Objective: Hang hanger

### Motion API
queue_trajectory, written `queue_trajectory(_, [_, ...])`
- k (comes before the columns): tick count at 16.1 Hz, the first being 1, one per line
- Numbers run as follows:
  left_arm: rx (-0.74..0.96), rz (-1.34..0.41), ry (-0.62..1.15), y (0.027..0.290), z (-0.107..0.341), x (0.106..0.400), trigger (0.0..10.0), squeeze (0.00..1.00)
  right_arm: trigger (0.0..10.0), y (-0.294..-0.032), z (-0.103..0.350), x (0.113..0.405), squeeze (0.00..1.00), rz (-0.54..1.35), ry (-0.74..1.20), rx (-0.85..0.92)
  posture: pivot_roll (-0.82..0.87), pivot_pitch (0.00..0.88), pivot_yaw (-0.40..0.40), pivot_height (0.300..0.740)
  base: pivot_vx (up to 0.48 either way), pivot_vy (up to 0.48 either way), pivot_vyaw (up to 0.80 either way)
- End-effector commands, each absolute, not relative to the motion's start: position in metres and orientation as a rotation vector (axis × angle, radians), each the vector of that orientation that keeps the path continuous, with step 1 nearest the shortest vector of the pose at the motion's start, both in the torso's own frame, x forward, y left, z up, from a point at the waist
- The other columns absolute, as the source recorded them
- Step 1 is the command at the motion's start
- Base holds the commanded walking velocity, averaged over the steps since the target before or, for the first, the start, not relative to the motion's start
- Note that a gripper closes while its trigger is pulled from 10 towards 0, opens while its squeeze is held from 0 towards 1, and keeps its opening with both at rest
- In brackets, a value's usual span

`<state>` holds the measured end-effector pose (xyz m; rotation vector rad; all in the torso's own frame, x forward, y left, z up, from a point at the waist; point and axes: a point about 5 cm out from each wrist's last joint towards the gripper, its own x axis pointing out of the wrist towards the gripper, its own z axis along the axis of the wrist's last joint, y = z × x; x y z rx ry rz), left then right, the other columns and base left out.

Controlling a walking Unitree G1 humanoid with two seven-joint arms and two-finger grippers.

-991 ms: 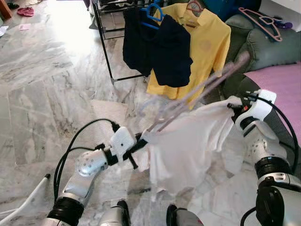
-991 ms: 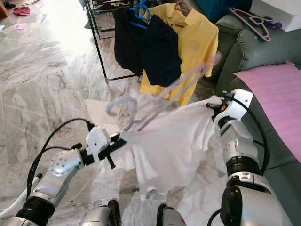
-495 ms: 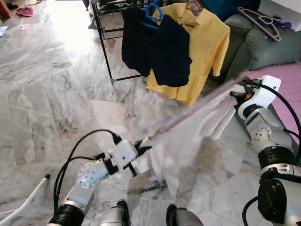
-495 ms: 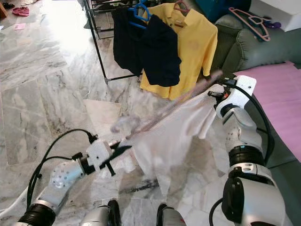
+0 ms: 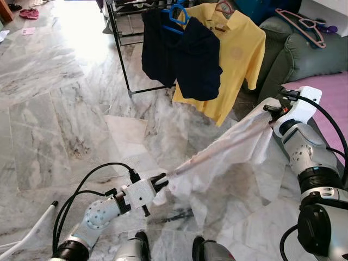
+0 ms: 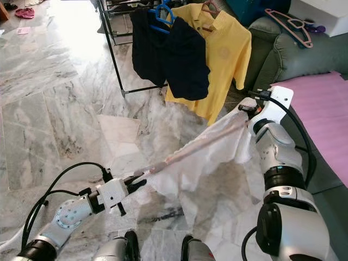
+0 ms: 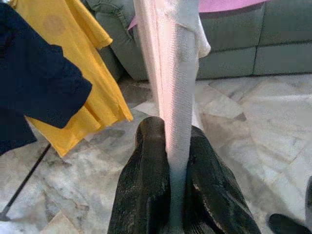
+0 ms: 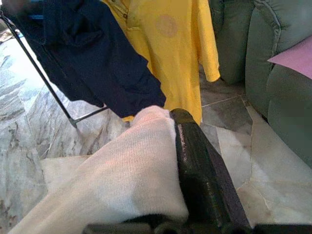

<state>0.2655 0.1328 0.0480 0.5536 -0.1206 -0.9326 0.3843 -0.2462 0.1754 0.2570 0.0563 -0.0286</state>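
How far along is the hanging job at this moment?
Done: a yellow polo shirt and a navy shirt hang on the black metal rack. In hand: the left gripper and right gripper stretch a white knitted garment between them, jaws shut on it. Left: getting it onto the rack.

My two head eyes look forward and steeply down from above my arms, far enough to take in the marble floor [image 5: 49, 109], the clothes rack [image 5: 120, 54] and the sofa [image 6: 283, 49]; both share this scene, the right one shifted slightly. My left wrist camera sits close behind my left fingers [image 7: 146, 170], facing along them at the white garment [image 7: 173, 87] between them. My right wrist camera looks along my right finger [image 8: 200, 165] from as near. Both wrist views share the yellow shirt [image 8: 165, 44] beyond my fingertips.
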Motion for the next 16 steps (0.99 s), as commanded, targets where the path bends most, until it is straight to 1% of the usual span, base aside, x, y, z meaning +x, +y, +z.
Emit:
queue_trajectory(1, [0.592, -0.963, -0.086, 0.137, 0.040, 0.260, 0.0, 0.00, 0.0, -0.251, 0.188, 0.386, 0.00, -0.037, 0.019, 0.247, -0.07, 0.218, -0.022, 0.740, 0.000, 0.000, 0.00])
queue_trajectory(3, [0.625, -0.976, -0.055, 0.138, 0.034, 0.258, 0.0, 0.00, 0.0, -0.248, 0.191, 0.386, 0.00, -0.023, 0.014, 0.246, -0.07, 0.218, -0.021, 0.740, 0.000, 0.000, 0.00])
queue_trajectory(5, [0.697, -0.991, -0.035, 0.139, 0.029, 0.259, 0.0, 0.00, 0.0, -0.245, 0.194, 0.387, 0.00, -0.006, 0.009, 0.243, -0.07, 0.218, -0.020, 0.740, 0.000, 0.000, 0.00])
queue_trajectory(8, [0.714, -0.895, 0.012, 0.147, 0.027, 0.267, 0.0, 0.00, 0.0, -0.240, 0.198, 0.387, 0.00, 0.026, -0.001, 0.227, -0.07, 0.219, -0.016, 0.740, 0.000, 0.000, 0.00])
queue_trajectory(10, [0.614, -0.692, 0.019, 0.159, 0.037, 0.286, 0.0, 0.00, 0.0, -0.236, 0.196, 0.384, 0.00, 0.054, 0.006, 0.185, -0.08, 0.221, -0.017, 0.740, 0.000, 0.000, 0.00])
queue_trajectory(11, [0.588, -0.632, 0.012, 0.164, 0.041, 0.291, 0.0, 0.00, 0.0, -0.237, 0.194, 0.382, 0.00, 0.056, 0.011, 0.183, -0.08, 0.221, -0.017, 0.740, 0.000, 0.000, 0.00])
queue_trajectory(13, [0.547, -0.570, 0.038, 0.170, 0.042, 0.295, 0.0, 0.00, 0.0, -0.239, 0.191, 0.381, 0.00, 0.049, 0.019, 0.179, -0.08, 0.221, -0.016, 0.740, 0.000, 0.000, 0.00])
queue_trajectory(16, [0.570, -0.571, 0.047, 0.173, 0.041, 0.296, 0.0, 0.00, 0.0, -0.239, 0.191, 0.380, 0.00, 0.046, 0.021, 0.180, -0.08, 0.219, -0.011, 0.740, 0.000, 0.000, 0.00])
